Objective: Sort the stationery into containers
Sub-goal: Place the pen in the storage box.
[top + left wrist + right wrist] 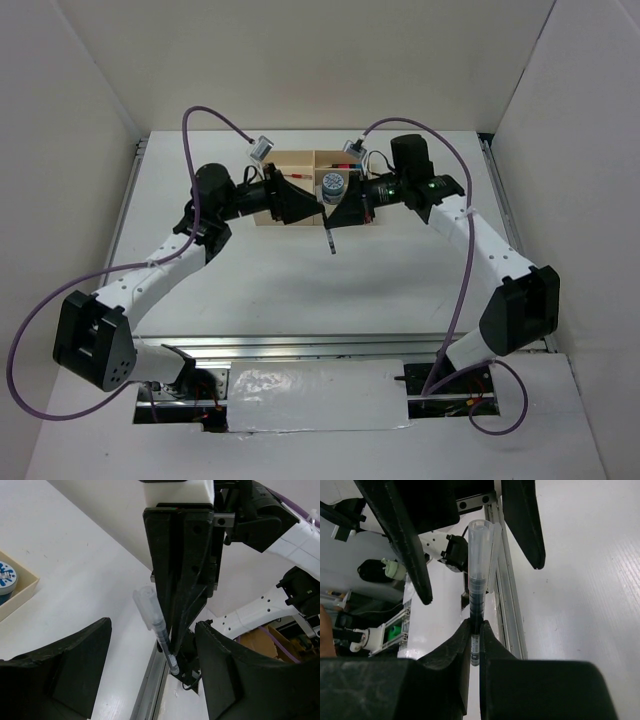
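My right gripper (341, 212) (475, 626) is shut on a black pen with a clear cap (329, 238) (479, 560) and holds it in the air just in front of the beige wooden tray (297, 159). My left gripper (300, 208) (152, 626) is open and faces the right one. Its two fingers (60, 670) stand on either side of the pen (156, 625) without touching it. A blue-white jar stands in the tray. A red pen (305, 177) shows in the tray behind my left gripper.
The tray stands at the back middle of the white table, partly hidden by both grippers. White walls enclose the left, back and right. A metal rail (300, 345) runs along the near edge by the arm bases.
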`<action>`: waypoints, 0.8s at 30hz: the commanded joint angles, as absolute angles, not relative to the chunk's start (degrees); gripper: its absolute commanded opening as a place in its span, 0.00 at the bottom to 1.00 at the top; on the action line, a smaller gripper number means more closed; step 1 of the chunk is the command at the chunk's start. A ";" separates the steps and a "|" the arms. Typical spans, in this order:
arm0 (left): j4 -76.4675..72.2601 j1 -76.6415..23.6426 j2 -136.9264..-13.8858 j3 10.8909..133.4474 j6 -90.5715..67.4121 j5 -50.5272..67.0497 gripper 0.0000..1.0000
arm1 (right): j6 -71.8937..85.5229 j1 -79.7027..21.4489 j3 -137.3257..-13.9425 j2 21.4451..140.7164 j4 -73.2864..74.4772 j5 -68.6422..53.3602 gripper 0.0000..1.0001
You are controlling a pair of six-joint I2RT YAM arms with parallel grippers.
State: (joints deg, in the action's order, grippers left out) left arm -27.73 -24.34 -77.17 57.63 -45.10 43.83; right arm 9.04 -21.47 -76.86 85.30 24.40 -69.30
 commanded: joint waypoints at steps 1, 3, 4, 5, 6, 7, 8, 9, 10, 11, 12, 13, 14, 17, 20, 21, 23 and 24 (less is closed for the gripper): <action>-33.22 -24.52 -78.05 59.15 -44.99 46.14 0.80 | 10.63 -22.06 -79.63 85.43 19.87 -70.84 0.00; -34.53 -24.61 -78.75 59.32 -45.52 46.93 0.78 | 10.37 -22.67 -80.07 85.69 20.21 -70.84 0.00; -34.63 -24.70 -79.10 59.41 -45.79 47.02 0.75 | 10.28 -22.94 -80.33 86.13 20.13 -70.84 0.00; -34.80 -24.61 -79.45 59.59 -45.97 47.02 0.72 | 10.28 -23.37 -80.51 86.22 20.21 -70.84 0.00; -35.15 -24.61 -79.71 59.68 -46.23 47.11 0.64 | 10.28 -23.47 -80.68 86.31 20.30 -70.67 0.00; -35.50 -24.70 -80.15 59.85 -46.75 47.37 0.60 | 10.20 -23.73 -80.77 86.48 20.30 -70.49 0.00; -35.86 -24.61 -80.33 59.85 -46.93 47.55 0.56 | 10.28 -23.73 -80.86 86.66 20.13 -70.31 0.00; -36.21 -24.61 -80.51 59.85 -47.19 47.55 0.50 | 10.11 -23.82 -81.21 86.92 20.30 -70.23 0.00; -36.65 -24.70 -80.51 59.85 -47.46 47.64 0.48 | 10.11 -23.91 -81.30 87.10 20.30 -70.22 0.00; -36.65 -24.61 -80.77 59.85 -47.29 47.64 0.43 | 10.11 -23.91 -81.47 87.19 20.39 -70.05 0.00; -36.74 -24.70 -80.77 60.03 -47.11 47.46 0.39 | 10.11 -23.91 -81.56 87.62 20.39 -69.96 0.00; -36.30 -24.61 -80.77 60.29 -46.07 47.55 0.35 | 10.02 -23.82 -81.74 87.71 20.74 -69.79 0.02; -34.38 -24.52 -80.86 60.73 -45.01 47.46 0.25 | 9.58 -23.91 -82.00 87.89 21.35 -69.00 0.11; -24.06 -24.08 -81.30 66.24 -36.94 46.50 0.08 | 6.95 -22.86 -82.27 87.63 25.91 -66.90 0.33; -6.60 -22.59 -84.36 76.32 -22.20 43.17 0.00 | 4.23 -19.87 -81.48 86.49 29.60 -66.18 0.45; -0.50 -22.24 -86.20 80.38 -16.41 41.94 0.00 | 2.57 -19.25 -81.13 85.79 31.01 -64.79 0.46; 11.11 -22.24 -92.70 92.38 3.18 33.81 0.00 | -2.71 -16.97 -80.95 84.91 35.04 -62.06 0.47; 18.47 -22.06 -94.90 95.68 12.91 30.71 0.00 | -5.33 -16.27 -80.16 84.03 35.94 -59.88 0.47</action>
